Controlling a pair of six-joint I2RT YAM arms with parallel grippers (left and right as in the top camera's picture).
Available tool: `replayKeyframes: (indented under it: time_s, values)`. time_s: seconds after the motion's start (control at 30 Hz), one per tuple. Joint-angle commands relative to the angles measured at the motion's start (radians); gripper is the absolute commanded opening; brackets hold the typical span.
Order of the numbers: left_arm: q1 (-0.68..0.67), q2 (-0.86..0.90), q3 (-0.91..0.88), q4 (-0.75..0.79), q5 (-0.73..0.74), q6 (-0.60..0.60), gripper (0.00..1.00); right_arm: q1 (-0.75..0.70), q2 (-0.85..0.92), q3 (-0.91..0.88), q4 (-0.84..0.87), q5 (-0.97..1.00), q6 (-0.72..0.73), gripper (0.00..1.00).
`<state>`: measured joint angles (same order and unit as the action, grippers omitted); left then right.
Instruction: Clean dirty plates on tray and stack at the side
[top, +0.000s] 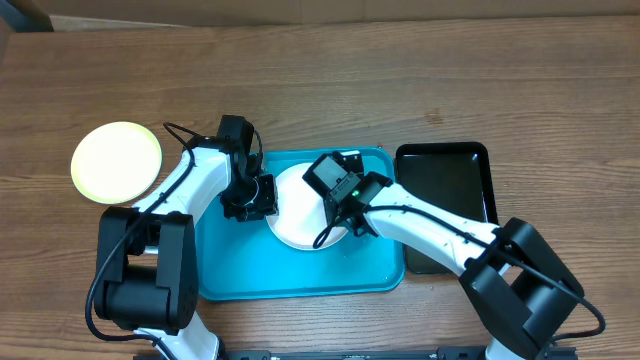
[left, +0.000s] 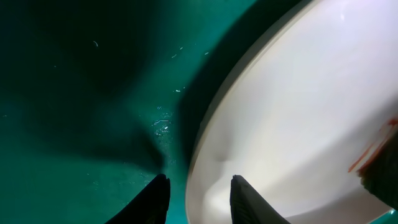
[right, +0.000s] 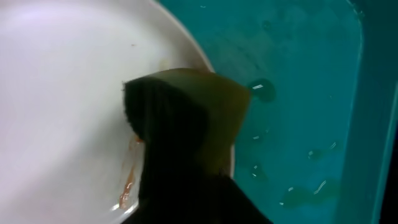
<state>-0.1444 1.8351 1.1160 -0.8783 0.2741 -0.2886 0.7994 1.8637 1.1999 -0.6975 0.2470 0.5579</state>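
A white plate (top: 295, 215) lies on the turquoise tray (top: 300, 280). In the left wrist view the plate's (left: 298, 112) left rim passes between the two dark fingers of my left gripper (left: 199, 190), which is still partly open around that rim. My right gripper (top: 345, 200) hangs over the plate's right side, shut on a yellow sponge (right: 221, 102) with a dark face. The sponge presses on the plate (right: 62, 93) near its rim, beside a brown-orange smear (right: 127, 177). A pale yellow-green plate (top: 116, 162) rests on the table to the left of the tray.
A glossy black tray (top: 445, 200) lies right of the turquoise one, partly under my right arm. Small wet spots (right: 311, 186) dot the turquoise tray floor. Bare wooden table (top: 400, 80) stretches behind both trays.
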Motion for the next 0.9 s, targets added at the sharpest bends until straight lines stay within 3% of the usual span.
replayKeyframes:
  time_s: [0.0, 0.17, 0.23, 0.43, 0.6, 0.87]
  values:
    - [-0.008, 0.015, -0.003, 0.000, 0.004, -0.003, 0.34, -0.014, 0.008, 0.001, 0.000, -0.025, 0.018, 0.32]
    - [-0.008, 0.015, -0.003, 0.000, 0.004, -0.003, 0.34, -0.014, 0.006, 0.016, 0.010, -0.039, 0.018, 0.38]
    - [-0.008, 0.015, -0.003, 0.000, 0.003, -0.003, 0.34, -0.016, -0.002, 0.063, -0.026, -0.040, 0.019, 0.44]
    - [-0.008, 0.015, -0.003, 0.000, -0.026, -0.003, 0.34, -0.007, -0.020, 0.227, -0.152, -0.056, -0.002, 0.49]
    - [-0.008, 0.015, -0.003, -0.001, -0.026, -0.003, 0.34, -0.002, -0.002, 0.187, -0.151, -0.077, -0.003, 0.49]
    - [-0.008, 0.015, -0.003, 0.000, -0.026, -0.003, 0.34, -0.002, 0.061, 0.048, -0.014, -0.088, 0.019, 0.49]
